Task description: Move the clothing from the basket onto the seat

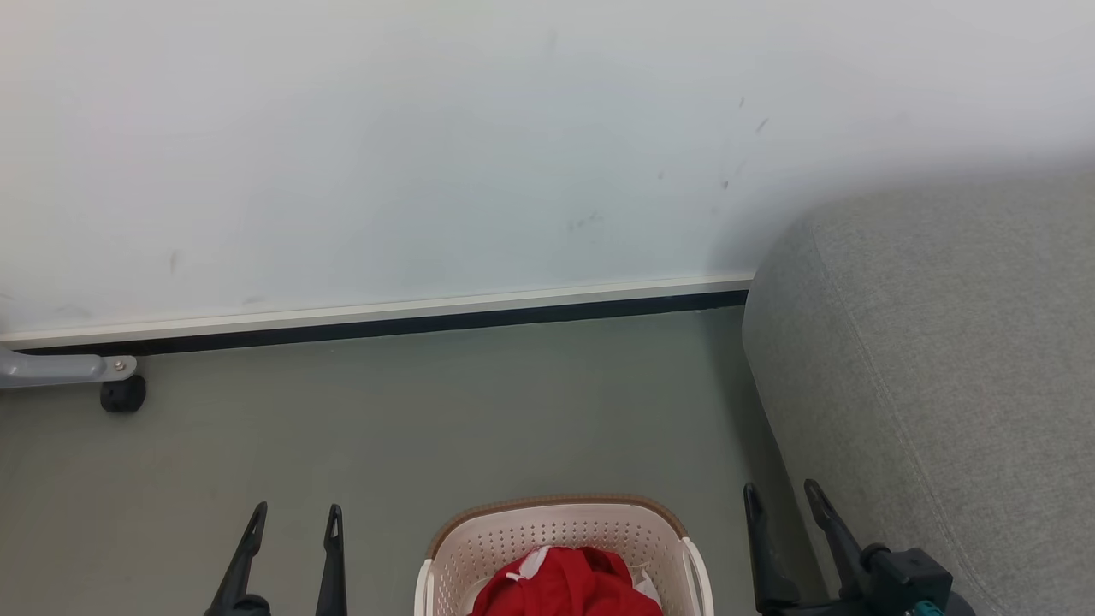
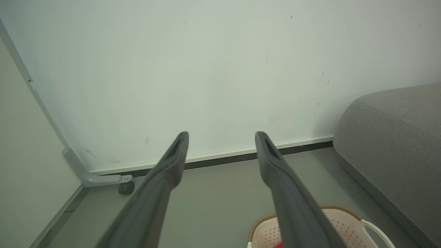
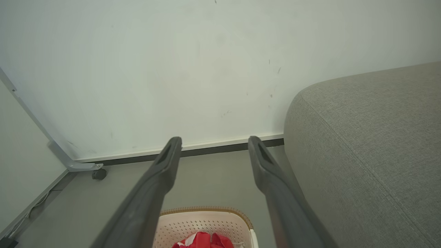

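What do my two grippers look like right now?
The left gripper and right gripper each have two long, slim, matte dark-grey fingers that taper to narrow tips. The wrist views show a slot-like recess near each tip. Behind the right gripper's fingers sits a blocky black mount with a small teal part at its base.

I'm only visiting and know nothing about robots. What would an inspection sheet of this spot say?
Surface: grey-green floor, plain.
Job's things: red clothing with white trim heaped in the cream perforated plastic basket with brown rim; large grey fabric sofa to its right, no garment on the part shown.
Clutter: nothing seen.
Hands: left hand and right hand both open, empty, either side of the basket.
Cables: perhaps a thin cable along the left wall's base; unclear.
Surroundings: white scuffed wall; grey metal leg with black caster, far left.
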`<state>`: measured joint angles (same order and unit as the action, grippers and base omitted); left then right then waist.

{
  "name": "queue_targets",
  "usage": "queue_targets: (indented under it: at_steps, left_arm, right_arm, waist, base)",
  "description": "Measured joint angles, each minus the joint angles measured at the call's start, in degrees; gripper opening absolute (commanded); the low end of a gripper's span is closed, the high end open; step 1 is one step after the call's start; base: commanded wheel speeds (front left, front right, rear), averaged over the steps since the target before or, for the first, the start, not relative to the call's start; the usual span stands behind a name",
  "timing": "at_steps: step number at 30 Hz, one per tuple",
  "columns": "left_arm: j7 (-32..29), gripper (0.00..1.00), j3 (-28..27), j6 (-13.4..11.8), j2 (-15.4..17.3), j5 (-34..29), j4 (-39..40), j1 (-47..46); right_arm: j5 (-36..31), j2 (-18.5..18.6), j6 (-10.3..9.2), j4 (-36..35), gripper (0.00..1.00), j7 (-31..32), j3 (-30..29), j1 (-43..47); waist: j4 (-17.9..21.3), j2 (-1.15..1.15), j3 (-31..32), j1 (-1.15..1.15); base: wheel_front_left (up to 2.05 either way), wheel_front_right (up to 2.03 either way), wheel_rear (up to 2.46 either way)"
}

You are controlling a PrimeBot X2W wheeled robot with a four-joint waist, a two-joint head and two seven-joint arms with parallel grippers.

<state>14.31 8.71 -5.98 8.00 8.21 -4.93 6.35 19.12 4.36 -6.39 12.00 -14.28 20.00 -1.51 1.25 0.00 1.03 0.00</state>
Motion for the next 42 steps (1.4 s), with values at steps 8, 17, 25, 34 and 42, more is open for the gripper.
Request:
queue_targets:
  at_steps: [8, 17, 25, 34, 42]
  left_arm:
    - [0.0, 1.0, -0.2, 0.47, -0.2, 0.0, -0.18, 0.0]
    - [0.0, 1.0, -0.41, 0.52, -0.35, 0.0, -0.25, 0.0]
    - [0.0, 1.0, -0.24, 1.69, 0.1, 0.0, -0.01, -0.03]
    - [0.0, 1.0, 1.7, 3.61, -0.11, -0.43, -0.24, -5.18]
    - [0.0, 1.0, 4.6, 5.78, -0.85, -0.85, -3.1, -9.97]
  right_arm:
    - [-0.02, -0.03, 0.11, 0.07, 1.0, 0.0, -0.44, 0.04]
    - [-0.1, -0.12, 0.19, 0.03, 1.0, 0.0, -0.65, 0.42]
    - [-0.52, -0.19, 0.35, -1.24, 1.0, -0.01, -1.22, 0.89]
    - [-0.96, -0.16, 0.34, -4.2, 1.0, -0.01, -3.87, -0.39]
    - [-1.38, -0.12, 0.34, -6.36, 1.0, -0.02, -5.43, -4.75]
  waist:
    - [0.04, 0.0, -0.05, 0.0]
    - [0.01, 0.0, -0.28, 0.0]
    - [0.2, 0.0, -1.99, 0.0]
    - [0.64, 0.0, -7.71, 0.0]
    - [1.4, 0.0, -13.09, 0.01]
  base:
    - [0.0, 0.0, 0.0]
    - [0.0, 0.0, 0.0]
    - [0.0, 0.0, 0.0]
    - [0.0, 0.0, 0.0]
    - [0.0, 0.0, 0.0]
